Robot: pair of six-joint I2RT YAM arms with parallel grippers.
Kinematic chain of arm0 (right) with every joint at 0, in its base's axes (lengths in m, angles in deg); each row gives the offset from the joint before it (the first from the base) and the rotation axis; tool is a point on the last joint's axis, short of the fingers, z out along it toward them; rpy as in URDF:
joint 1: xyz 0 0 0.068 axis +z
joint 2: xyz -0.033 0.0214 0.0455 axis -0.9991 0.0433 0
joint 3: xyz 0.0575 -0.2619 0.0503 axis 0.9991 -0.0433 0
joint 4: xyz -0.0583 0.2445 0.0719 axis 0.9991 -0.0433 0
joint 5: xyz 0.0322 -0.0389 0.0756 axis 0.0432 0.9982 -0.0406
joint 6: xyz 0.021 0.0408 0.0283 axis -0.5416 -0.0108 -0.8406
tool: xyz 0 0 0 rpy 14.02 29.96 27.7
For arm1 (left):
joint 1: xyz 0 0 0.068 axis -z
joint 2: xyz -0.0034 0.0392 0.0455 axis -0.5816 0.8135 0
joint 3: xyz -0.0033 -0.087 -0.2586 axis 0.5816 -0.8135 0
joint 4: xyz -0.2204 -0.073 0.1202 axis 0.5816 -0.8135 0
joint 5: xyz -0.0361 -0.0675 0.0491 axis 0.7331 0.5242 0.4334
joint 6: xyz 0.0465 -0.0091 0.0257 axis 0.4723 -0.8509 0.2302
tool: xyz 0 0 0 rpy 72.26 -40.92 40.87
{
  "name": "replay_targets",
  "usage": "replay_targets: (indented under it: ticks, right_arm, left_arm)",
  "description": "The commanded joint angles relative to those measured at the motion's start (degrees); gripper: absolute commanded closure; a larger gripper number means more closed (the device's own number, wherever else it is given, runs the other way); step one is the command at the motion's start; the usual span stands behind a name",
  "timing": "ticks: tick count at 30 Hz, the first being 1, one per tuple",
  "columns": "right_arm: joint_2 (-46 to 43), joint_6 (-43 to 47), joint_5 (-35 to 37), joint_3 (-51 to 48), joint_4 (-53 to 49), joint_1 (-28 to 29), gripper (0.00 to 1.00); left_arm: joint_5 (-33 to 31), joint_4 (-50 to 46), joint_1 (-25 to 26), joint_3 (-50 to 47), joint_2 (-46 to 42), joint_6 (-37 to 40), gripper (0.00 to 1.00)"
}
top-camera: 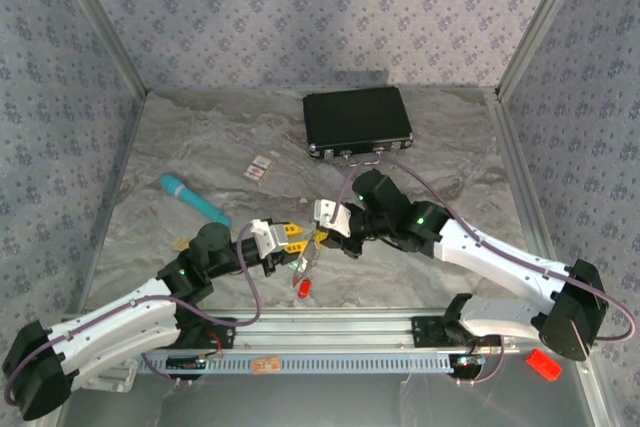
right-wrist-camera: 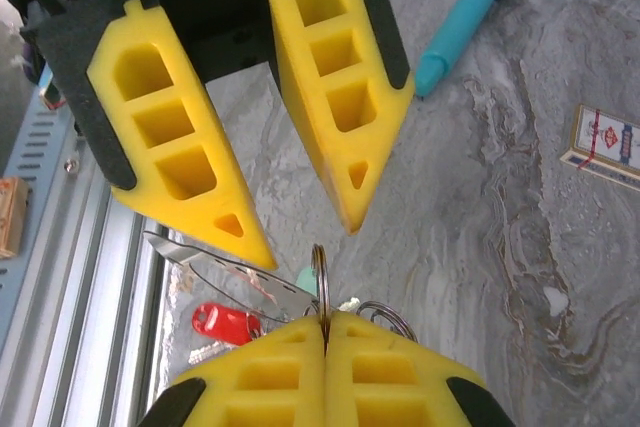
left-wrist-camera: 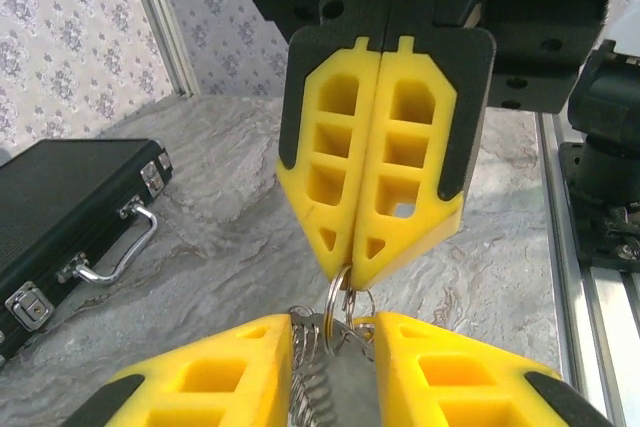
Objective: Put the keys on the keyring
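Note:
My right gripper (right-wrist-camera: 323, 319) is shut on the keyring (right-wrist-camera: 320, 272), a thin silvery wire loop pinched edge-on between its yellow fingertips. The ring's red tag (right-wrist-camera: 225, 322) hangs just below, above the table (top-camera: 302, 288). A flat metal key blade (right-wrist-camera: 240, 277) hangs from the ring, under one finger of my left gripper (right-wrist-camera: 305, 244). The left gripper's jaws stand apart, tip to tip with the right one. In the left wrist view the blade (left-wrist-camera: 350, 387) lies between my left gripper's (left-wrist-camera: 335, 325) fingers, while the right gripper (left-wrist-camera: 345, 267) pinches the keyring (left-wrist-camera: 333, 297). Both meet at the table's middle front (top-camera: 308, 238).
A teal stick (top-camera: 195, 199) lies to the left behind the grippers. A black case (top-camera: 358, 122) sits at the back, a small card pack (top-camera: 260, 169) in front of it on the left. The metal rail (top-camera: 330, 332) runs along the near edge.

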Motion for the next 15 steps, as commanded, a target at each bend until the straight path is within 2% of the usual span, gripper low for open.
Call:
replay_targets:
  ticks: [1, 15]
  right_arm:
    - [0.8, 3.78, 3.89, 4.0, -6.0, 1.17, 1.0]
    - [4.73, 6.68, 8.1, 8.66, -9.11, 5.17, 1.0]
  left_arm:
    - [-0.72, -3.07, 0.24, 2.78, 0.36, 1.26, 0.74]
    - [0.7, -4.17, 0.19, 5.02, 3.84, 3.37, 0.87]
